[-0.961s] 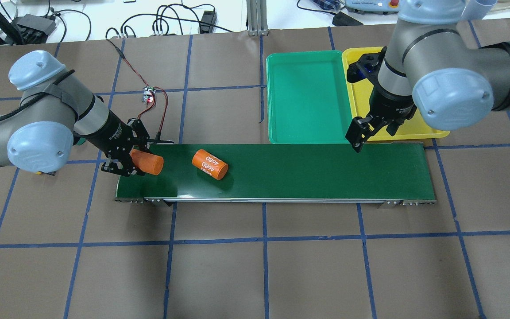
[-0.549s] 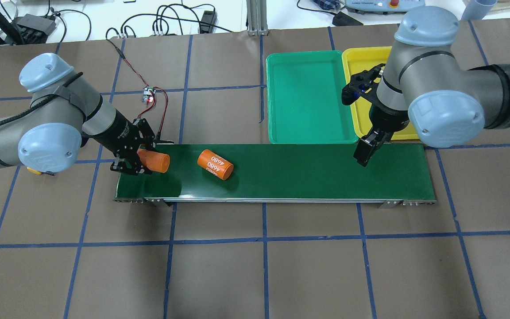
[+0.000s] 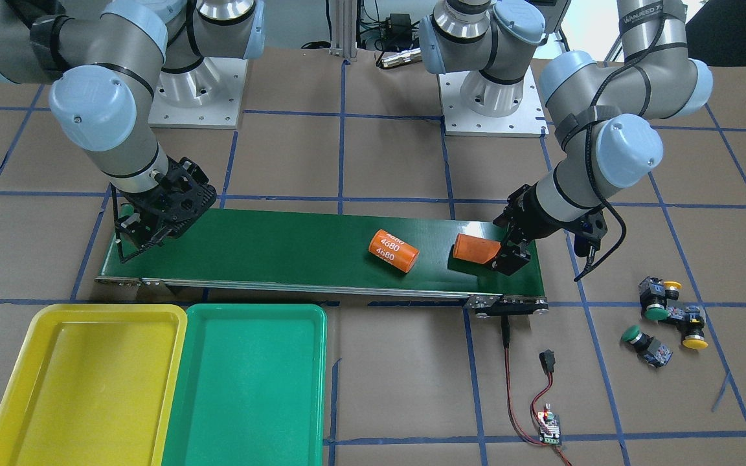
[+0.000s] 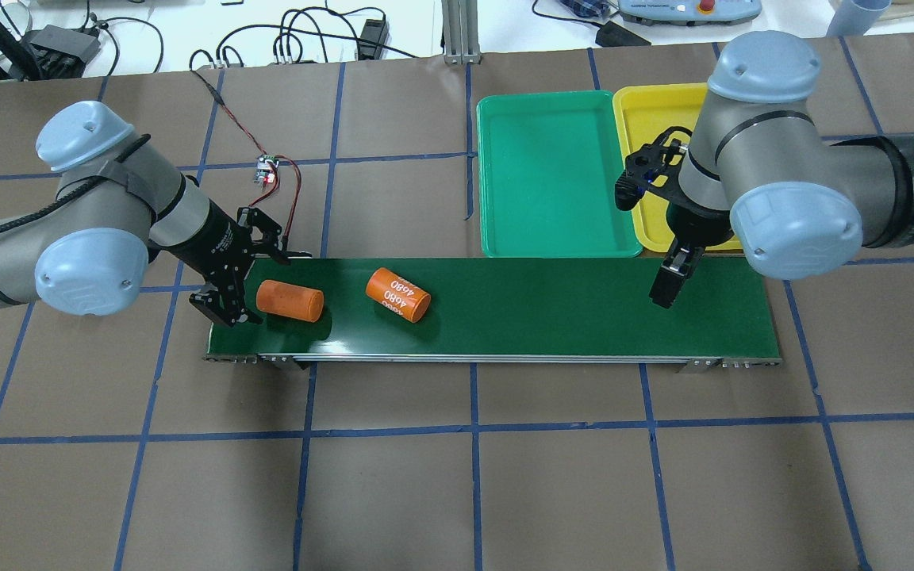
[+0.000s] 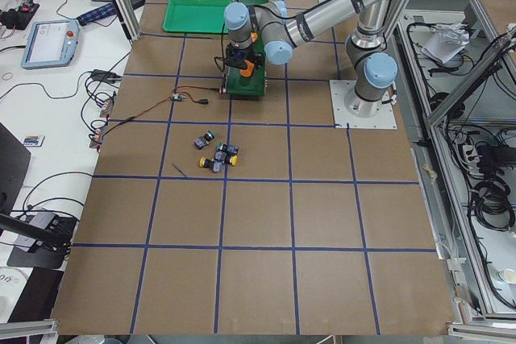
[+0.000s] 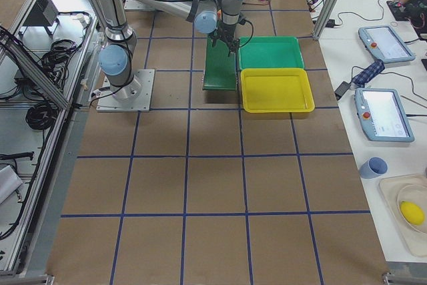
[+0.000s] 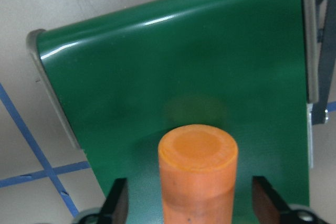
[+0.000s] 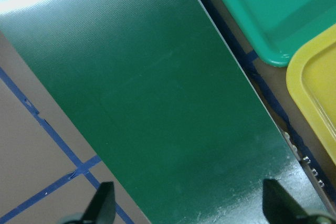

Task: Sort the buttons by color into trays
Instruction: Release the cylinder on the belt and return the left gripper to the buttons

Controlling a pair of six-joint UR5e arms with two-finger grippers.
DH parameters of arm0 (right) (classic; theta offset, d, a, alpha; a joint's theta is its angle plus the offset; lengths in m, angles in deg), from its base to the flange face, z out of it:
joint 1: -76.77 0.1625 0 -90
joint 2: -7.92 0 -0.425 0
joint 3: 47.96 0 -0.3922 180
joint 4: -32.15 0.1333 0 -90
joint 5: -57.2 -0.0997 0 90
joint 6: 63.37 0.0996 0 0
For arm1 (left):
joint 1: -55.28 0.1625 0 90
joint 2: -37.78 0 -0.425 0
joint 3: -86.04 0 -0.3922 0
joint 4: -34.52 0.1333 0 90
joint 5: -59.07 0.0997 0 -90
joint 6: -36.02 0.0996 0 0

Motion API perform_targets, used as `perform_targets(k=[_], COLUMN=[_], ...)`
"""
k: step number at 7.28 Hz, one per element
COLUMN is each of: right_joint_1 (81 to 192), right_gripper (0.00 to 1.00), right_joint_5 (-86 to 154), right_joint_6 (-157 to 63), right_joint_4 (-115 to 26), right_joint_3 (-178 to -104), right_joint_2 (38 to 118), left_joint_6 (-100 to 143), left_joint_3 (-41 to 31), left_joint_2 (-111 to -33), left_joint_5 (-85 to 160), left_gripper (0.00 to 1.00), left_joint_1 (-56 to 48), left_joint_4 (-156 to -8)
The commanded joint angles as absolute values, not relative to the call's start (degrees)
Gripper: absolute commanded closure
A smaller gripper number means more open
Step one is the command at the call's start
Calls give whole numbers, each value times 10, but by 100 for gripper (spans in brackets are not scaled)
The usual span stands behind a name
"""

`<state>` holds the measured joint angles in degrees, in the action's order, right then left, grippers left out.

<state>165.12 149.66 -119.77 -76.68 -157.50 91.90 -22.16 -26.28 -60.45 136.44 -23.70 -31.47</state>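
Items are listed from the operators' side toward the robot.

1. The yellow tray (image 3: 81, 388) and the green tray (image 3: 250, 388) are sitting side by side at the near edge of the table (image 3: 412, 388). Their long rims are touching. The yellow tray is lying toward the robot's right.
2. A small board (image 3: 549, 427) is lying on the table off the left end of the belt (image 3: 295, 249). Red and black wires are running from it to that end.
3. The two green buttons (image 3: 632, 335) and two yellow buttons (image 3: 695, 343) are lying on the table past the belt's left end, well apart from both trays. Three are bunched close together. One green button is lying a little apart on the operators' side.
4. Two orange cylinders are lying on their sides on the belt's left half. The 4680 cylinder (image 3: 393, 250) is lying nearer the middle. The plain cylinder (image 3: 474, 249) is lying near the left end.
5. The left gripper (image 3: 506, 241) is standing wide open at the belt's left end. Its fingers (image 7: 118, 203) are flanking the near end of the plain cylinder. The wrist view is showing a gap on each side, so the cylinder is not being gripped.
6. The right gripper (image 4: 667, 287) is hanging over the right part of the belt, close to the edge beside the trays. Its fingers (image 8: 102, 205) are spread wide, with only belt showing between them.
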Motion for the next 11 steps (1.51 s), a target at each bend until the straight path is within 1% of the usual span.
perform_targets(k=[1,2,3,4,5,6,7,8,9,10,11], right_joint_1=[1646,1644,1638,1622,1603,1596,1596,1596,1596,1598,1599], right_gripper=[4,4,4,7,7,7,7,8,3,0,0], right_joint_5=[1498,1499,1498,1497,1488,1484,1483,1483,1473,1473,1475], right_joint_6=[-1220,-1266,-1322,-1396,-1438,-1467,-1493,-1531,-1555,-1550,-1548], right_joint_4=[-806,-836,-861,-878,-881,-882,-882,-883,-884,-884,-882], right_joint_3=[-1603,-1618,-1629,-1636,-1641,-1642,-1642,-1643,-1644,-1645,-1645], right_joint_2=[919,919,919,919,919,919,918,919,919,920,921], left_joint_6=[-68,47,118,203,246,289,326,331,331,329,330], left_joint_3=[-210,-189,-142,-68,-3,23,33,36,39,30,30], left_joint_2=[-605,-628,-657,-705,-754,-799,-842,-861,-868,-874,-882], left_joint_5=[1367,1367,1381,1439,1481,1489,1489,1489,1489,1485,1485], left_gripper=[0,0,0,0,0,0,0,0,0,0,0], left_joint_1=[-177,-126,-104,-102,-101,-92,-68,-53,-51,-51,-51], left_joint_4=[-348,-346,-344,-344,-344,-344,-327,-298,-299,-299,-303])
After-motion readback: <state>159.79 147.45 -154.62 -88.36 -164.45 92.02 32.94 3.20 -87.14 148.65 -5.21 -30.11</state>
